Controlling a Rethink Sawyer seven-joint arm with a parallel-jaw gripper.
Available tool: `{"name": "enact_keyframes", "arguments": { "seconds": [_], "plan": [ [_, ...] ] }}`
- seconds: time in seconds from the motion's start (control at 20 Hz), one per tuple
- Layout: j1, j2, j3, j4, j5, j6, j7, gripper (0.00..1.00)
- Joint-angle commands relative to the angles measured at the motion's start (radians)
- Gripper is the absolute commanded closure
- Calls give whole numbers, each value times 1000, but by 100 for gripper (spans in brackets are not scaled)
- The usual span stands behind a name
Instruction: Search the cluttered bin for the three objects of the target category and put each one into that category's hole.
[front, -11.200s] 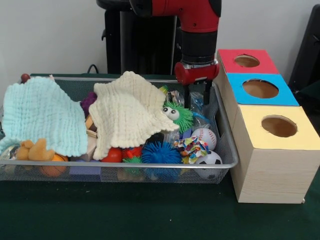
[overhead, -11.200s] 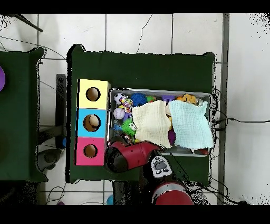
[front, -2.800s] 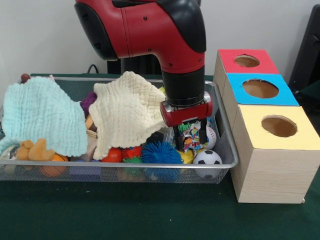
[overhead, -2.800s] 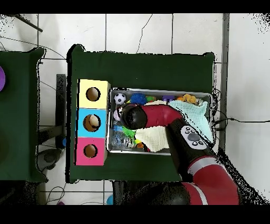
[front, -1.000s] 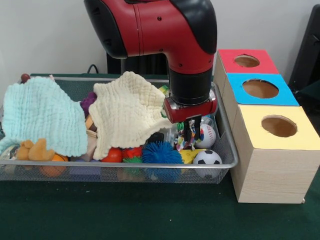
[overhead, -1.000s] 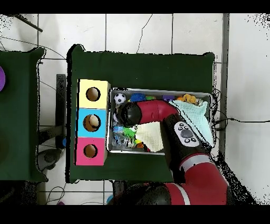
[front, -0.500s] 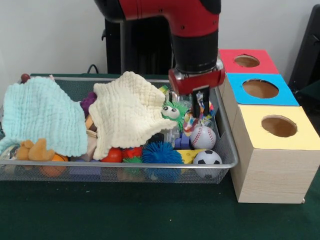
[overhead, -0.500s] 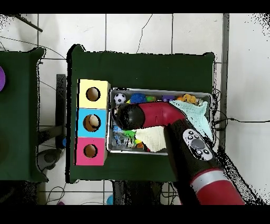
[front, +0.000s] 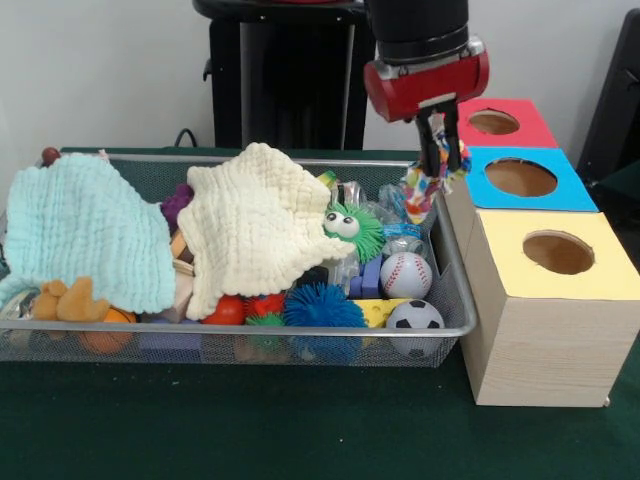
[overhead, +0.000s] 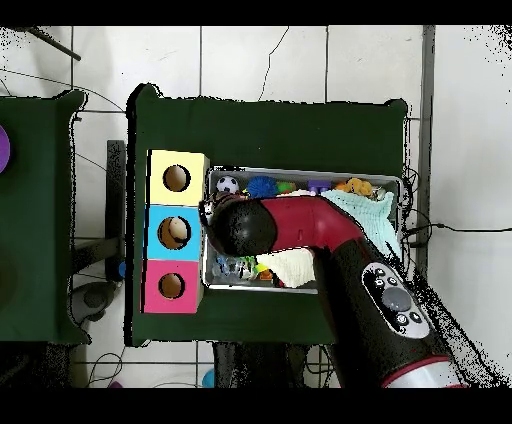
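Note:
My gripper (front: 437, 160) is shut on the confetti-print wrapper (front: 424, 185), which hangs from it above the right end of the wire-mesh bin (front: 300, 329), next to the blue-topped box. In the overhead view the arm's wrist (overhead: 238, 228) hides the gripper and the wrapper. A clear-whitish wrapper (front: 398, 212) lies among the toys at the bin's right end. The yellow-topped box's round hole (front: 558, 252) is to the right and nearer the camera; it also shows in the overhead view (overhead: 177, 178).
A cream quilted cloth (front: 256, 225) and a pale blue one (front: 85, 230) cover the bin's left and middle. Spiky balls, a baseball (front: 407, 275) and a small football (front: 415, 317) lie at the right. Blue-topped (front: 520, 178) and red-topped (front: 493, 122) boxes stand behind the yellow one.
The gripper has risen out of the bin with the confetti wrapper and moved right, toward the boxes. The toys below it are uncovered again.

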Motion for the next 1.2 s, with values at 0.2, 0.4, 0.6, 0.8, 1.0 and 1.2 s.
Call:
{"name": "enact_keyframes", "arguments": {
  "seconds": [0.2, 0.4, 0.6, 0.8, 1.0, 1.2],
  "plan": [
    [-13, -49, 154, 153, 21, -326, 170, 100],
    [0, -20, 146, 143, 9, -378, 165, 100],
    [20, 31, 125, 119, 21, -330, 127, 100],
    [40, 85, 103, 94, 17, -301, 105, 100],
    [73, 124, 65, 63, 9, -278, 93, 100],
    [97, 166, 32, 45, 0, -278, 91, 100]
  ]
}}
